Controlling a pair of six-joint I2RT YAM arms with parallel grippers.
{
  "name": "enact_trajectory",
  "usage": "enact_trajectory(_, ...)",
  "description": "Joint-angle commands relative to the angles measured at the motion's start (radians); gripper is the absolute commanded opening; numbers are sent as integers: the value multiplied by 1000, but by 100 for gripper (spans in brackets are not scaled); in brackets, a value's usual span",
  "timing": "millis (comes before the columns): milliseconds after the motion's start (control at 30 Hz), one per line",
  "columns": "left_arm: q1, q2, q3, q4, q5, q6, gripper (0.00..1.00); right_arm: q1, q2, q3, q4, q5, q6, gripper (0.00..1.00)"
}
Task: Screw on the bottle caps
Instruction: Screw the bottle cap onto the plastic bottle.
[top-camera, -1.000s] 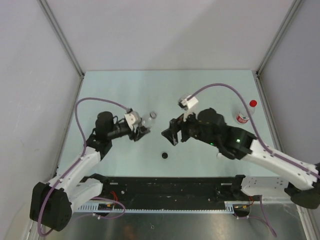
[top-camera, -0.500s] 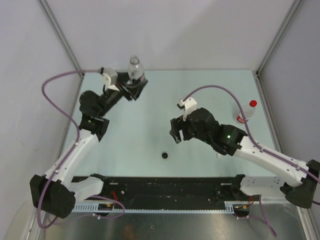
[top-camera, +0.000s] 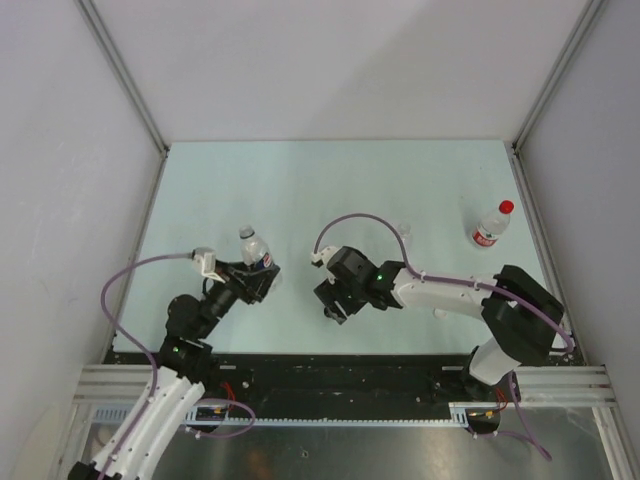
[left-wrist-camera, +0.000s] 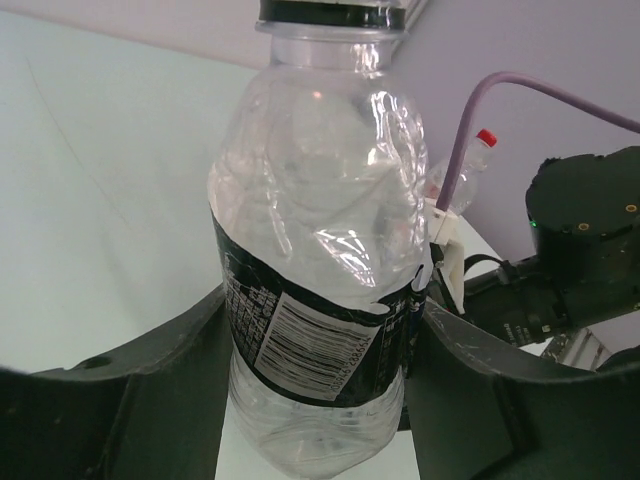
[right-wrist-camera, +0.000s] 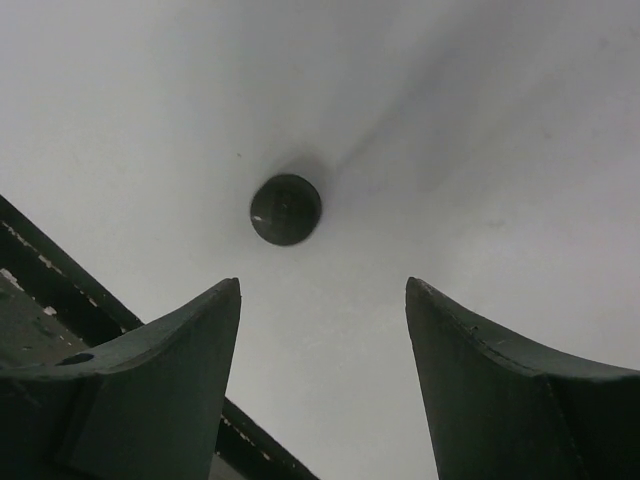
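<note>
My left gripper (top-camera: 258, 272) is shut on a clear bottle (top-camera: 251, 246) with a black label (left-wrist-camera: 300, 330), held upright near the front left. The bottle's body sits between both fingers (left-wrist-camera: 170, 390), and a dark ring shows at its neck (left-wrist-camera: 332, 12). My right gripper (right-wrist-camera: 322, 288) is open and points down at the table, just short of a black cap (right-wrist-camera: 286, 209) that lies flat there. In the top view that gripper (top-camera: 334, 302) hides the cap. A bottle with a red-and-white label (top-camera: 488, 231) and a red cap (top-camera: 507, 207) stands at the right.
A faint clear thing, seemingly another small bottle (top-camera: 404, 231), stands behind the right arm. The black front rail (right-wrist-camera: 60, 290) runs close to the right gripper's left finger. Grey walls close in the pale green table (top-camera: 300, 190) on three sides.
The left arm raised the bottle high and brought it back down to the front left. The right gripper moved toward the front edge and came down over the black cap.
</note>
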Motion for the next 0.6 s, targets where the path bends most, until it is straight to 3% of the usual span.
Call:
enact_trajectory(0,-9,-170,-41,-217,-80,-72,41,23,43,9,161,-81,-58,71)
enact_trajectory(100,-10,-180,-25,-305,-101,-40,41,44,82,11,203,-87,-66,71)
enact_trajectory(333,-11,-37,0,-306,-136,1,40,70,152,17,205,1,-72,65)
enact_trajectory(567,-12,-93,-35,-254,-124,-4,41,78,178,19,209,44,-82,60)
